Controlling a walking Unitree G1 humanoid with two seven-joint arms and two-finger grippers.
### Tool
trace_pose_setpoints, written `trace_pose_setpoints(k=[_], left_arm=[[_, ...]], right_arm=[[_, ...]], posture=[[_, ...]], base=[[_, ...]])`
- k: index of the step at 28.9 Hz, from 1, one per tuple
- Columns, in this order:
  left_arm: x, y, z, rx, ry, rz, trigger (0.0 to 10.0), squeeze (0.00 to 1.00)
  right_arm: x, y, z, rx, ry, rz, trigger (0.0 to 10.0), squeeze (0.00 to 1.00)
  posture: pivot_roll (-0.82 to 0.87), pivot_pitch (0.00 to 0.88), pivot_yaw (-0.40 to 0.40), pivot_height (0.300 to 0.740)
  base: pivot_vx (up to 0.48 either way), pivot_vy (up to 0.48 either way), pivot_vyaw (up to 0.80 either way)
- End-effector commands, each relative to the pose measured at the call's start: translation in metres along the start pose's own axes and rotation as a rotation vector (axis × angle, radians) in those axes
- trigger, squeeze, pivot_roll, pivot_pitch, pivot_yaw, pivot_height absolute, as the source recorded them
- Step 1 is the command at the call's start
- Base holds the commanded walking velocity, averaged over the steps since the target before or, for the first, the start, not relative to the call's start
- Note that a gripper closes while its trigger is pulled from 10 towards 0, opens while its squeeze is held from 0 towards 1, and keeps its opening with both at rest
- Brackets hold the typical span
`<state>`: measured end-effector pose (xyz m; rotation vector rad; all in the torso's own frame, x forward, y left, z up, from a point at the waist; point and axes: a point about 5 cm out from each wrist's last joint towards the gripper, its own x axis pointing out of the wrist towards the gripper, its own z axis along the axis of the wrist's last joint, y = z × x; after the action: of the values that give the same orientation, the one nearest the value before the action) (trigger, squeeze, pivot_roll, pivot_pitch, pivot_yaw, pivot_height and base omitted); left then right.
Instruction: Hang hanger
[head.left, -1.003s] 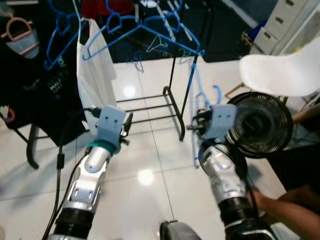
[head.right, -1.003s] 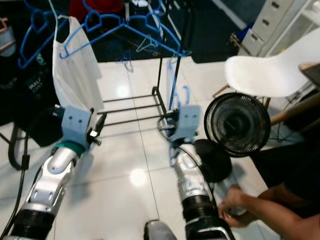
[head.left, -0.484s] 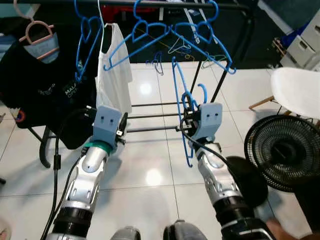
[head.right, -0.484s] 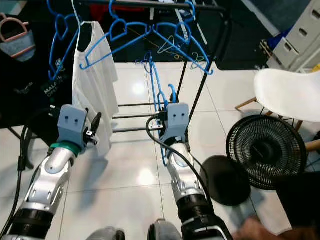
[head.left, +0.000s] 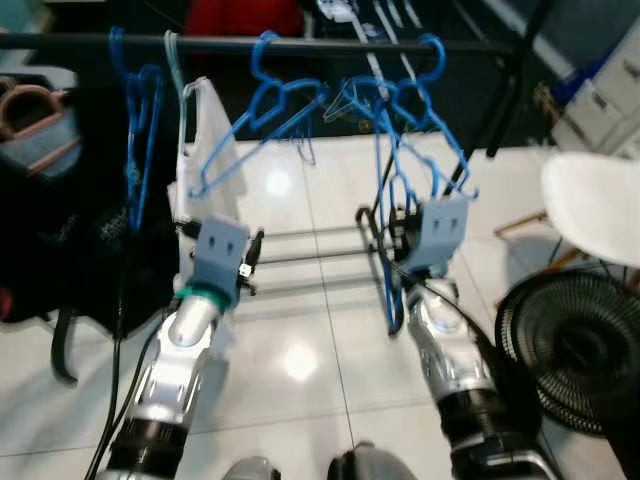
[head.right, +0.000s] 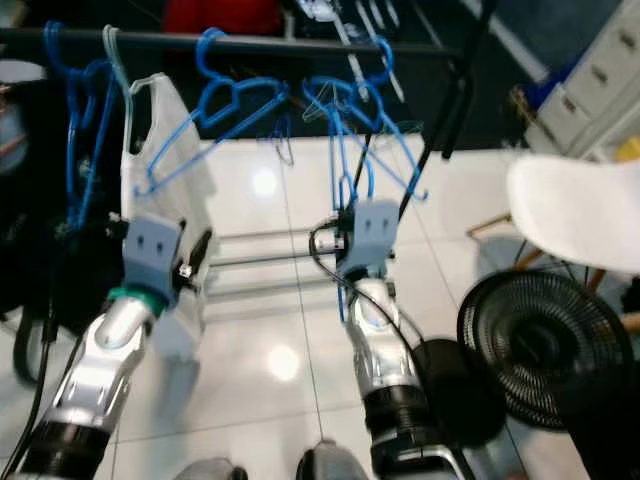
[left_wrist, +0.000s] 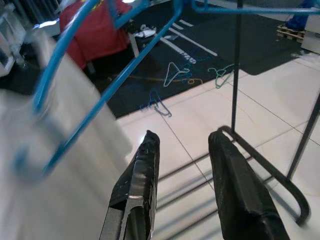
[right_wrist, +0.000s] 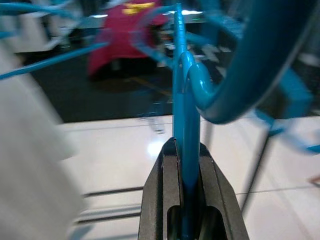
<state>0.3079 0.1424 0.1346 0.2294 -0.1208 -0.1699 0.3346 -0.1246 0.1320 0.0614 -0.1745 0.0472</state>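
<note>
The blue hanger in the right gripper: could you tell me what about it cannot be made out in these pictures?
- Blue hanger, right wrist view: its hook runs off the frame's edge, blurred.
- Eye views: motion blur merges it with the other hangers; whether it touches the rail is unclear.
- Right gripper: its housing hides the fingers in the eye views.

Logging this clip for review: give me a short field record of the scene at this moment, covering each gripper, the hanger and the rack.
right gripper: shut on blue hanger, raised toward the rail
left gripper: open, holding nothing, raised beside the white garment
rack rail: dark horizontal bar carrying several other blue hangers
held hanger state: not yet hooked on the rail, as far as the blur allows
floor: glossy white tiles
nearby: black fan, white chair
</note>
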Motion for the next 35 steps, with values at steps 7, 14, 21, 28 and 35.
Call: trace_pose_setpoints(k=[7,14,21,28,35], left_arm=[[-0.003,-0.007,0.014,0.015,-0.073,-0.03,10.0,0.0],[-0.008,0.009,0.023,0.028,-0.094,0.023,10.0,0.0],[-0.021,0.008,0.006,0.041,-0.034,0.0,10.0,0.0],[-0.022,0.005,0.004,0.04,-0.02,-0.012,10.0,0.0],[-0.02,0.005,0.003,0.042,-0.012,-0.023,10.0,0.0]], right_arm=[[0.006,-0.001,0.006,-0.017,-0.004,0.064,10.0,0.0],[0.005,0.044,0.011,0.05,0.055,0.44,10.0,0.0],[0.005,0.054,0.011,0.043,0.044,0.417,10.0,0.0],[0.007,0.038,0.012,0.001,0.018,0.293,10.0,0.0],[0.003,0.024,0.02,-0.088,-0.023,0.259,10.0,0.0]], posture=[[0.02,0.054,0.036,0.733],[0.02,0.055,0.039,0.733],[0.03,0.061,0.032,0.733],[0.02,0.065,0.035,0.733],[0.01,0.069,0.039,0.733]], base=[[0.0,0.0,0.0],[0.0,0.0,0.0],[0.0,0.0,0.0],[0.0,0.0,0.0],[0.0,0.0,0.0]])
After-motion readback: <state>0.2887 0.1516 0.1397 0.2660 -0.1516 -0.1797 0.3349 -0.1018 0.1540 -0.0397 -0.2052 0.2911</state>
